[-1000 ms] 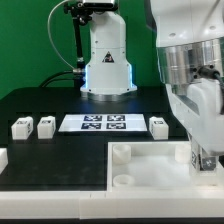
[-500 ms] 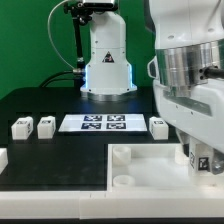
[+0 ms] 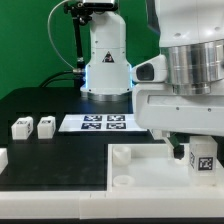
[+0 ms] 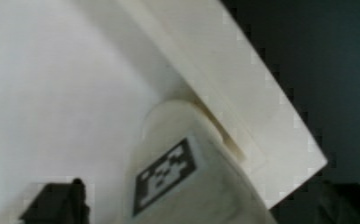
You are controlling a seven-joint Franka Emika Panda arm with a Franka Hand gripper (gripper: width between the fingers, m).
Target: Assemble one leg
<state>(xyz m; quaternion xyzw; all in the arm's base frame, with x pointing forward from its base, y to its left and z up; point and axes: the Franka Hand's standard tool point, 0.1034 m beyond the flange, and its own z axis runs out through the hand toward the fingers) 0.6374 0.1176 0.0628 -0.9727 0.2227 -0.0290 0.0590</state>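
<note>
My gripper [image 3: 200, 147] is at the exterior view's right, over the near right corner of the large flat white tray-like piece [image 3: 70, 172]. It is open around a leg [image 3: 204, 158], a small white block whose marker tag faces the camera. The leg stands upright at that corner. In the wrist view the leg [image 4: 180, 168] stands free between my gripper's [image 4: 195, 205] jaws, against the white piece [image 4: 70, 90]; one dark finger [image 4: 56, 203] shows on each side of it. Two more legs [image 3: 20, 128] [image 3: 45, 126] stand on the black table at the left.
The marker board [image 3: 103, 123] lies in the middle of the table, in front of the robot base [image 3: 107, 60]. Two raised sockets [image 3: 120, 155] [image 3: 120, 181] stick up on the white piece's left side. Another white part [image 3: 2, 157] sits at the far left edge.
My hand has turned about its upright axis over the corner, leaving the leg as it was. The hand's body now hides the leg that stood right of the marker board.
</note>
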